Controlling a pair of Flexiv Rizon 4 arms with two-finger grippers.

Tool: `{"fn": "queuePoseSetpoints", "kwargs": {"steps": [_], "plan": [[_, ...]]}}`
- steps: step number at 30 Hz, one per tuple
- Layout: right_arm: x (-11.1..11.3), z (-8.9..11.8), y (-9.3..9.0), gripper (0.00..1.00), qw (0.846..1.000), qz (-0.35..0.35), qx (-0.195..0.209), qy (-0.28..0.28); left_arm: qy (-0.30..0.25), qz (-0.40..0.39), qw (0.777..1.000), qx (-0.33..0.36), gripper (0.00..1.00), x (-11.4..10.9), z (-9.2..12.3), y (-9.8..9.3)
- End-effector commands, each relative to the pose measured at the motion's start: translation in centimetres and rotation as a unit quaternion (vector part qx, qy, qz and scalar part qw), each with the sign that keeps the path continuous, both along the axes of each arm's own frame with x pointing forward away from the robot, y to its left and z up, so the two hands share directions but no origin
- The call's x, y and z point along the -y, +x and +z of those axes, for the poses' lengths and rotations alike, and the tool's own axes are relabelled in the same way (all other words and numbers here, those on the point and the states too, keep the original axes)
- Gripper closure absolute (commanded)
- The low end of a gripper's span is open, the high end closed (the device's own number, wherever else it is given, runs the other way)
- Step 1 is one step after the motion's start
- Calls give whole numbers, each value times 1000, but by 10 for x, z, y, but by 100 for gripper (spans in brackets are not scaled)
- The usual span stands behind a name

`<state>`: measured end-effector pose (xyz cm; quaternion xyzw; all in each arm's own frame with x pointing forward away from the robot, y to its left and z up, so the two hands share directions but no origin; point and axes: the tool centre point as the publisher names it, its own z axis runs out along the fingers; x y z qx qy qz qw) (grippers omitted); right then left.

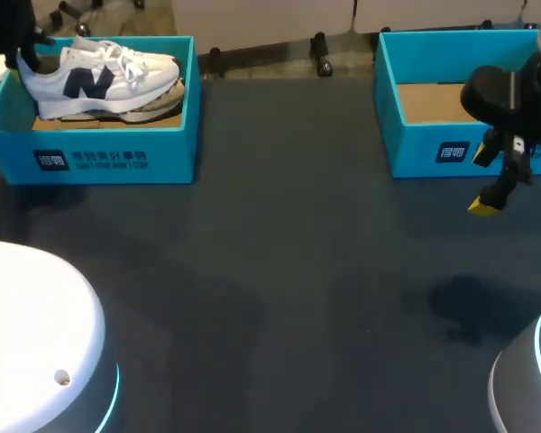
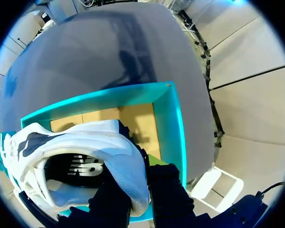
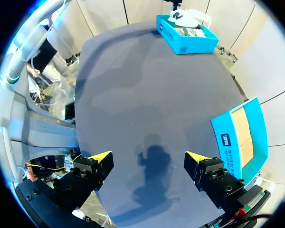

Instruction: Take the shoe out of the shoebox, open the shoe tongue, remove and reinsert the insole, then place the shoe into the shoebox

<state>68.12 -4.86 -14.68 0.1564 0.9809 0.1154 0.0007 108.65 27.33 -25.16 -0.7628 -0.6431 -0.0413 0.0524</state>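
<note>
Left wrist view: left gripper (image 2: 135, 180) was clamped on the heel collar of the shoe (image 2: 95, 142), one dark finger on each side. The white shoe sat inside the blue shoebox (image 2: 173, 118). Head view placed that shoebox at upper left of the frame, with the shoe upright and its toe pointing right. Right gripper (image 3: 147, 159) was spread wide with nothing between its fingers, above the dark table (image 1: 279, 271). In head view it hung at the right edge, just in front of a second blue box (image 1: 433, 149).
</note>
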Motion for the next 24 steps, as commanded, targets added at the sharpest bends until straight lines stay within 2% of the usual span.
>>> {"fn": "queuePoseSetpoints", "kwargs": {"steps": [1,12,24], "plan": [[-1,-1,2,0,1000,0,-2,-1,8,2,1000,-15,100,4,17,1],[-1,-1,2,0,1000,0,-2,-1,20,-4,1000,-3,100,11,51,-9],[-1,-1,2,0,1000,0,-2,-1,20,-4,1000,-3,100,11,51,-9]]}}
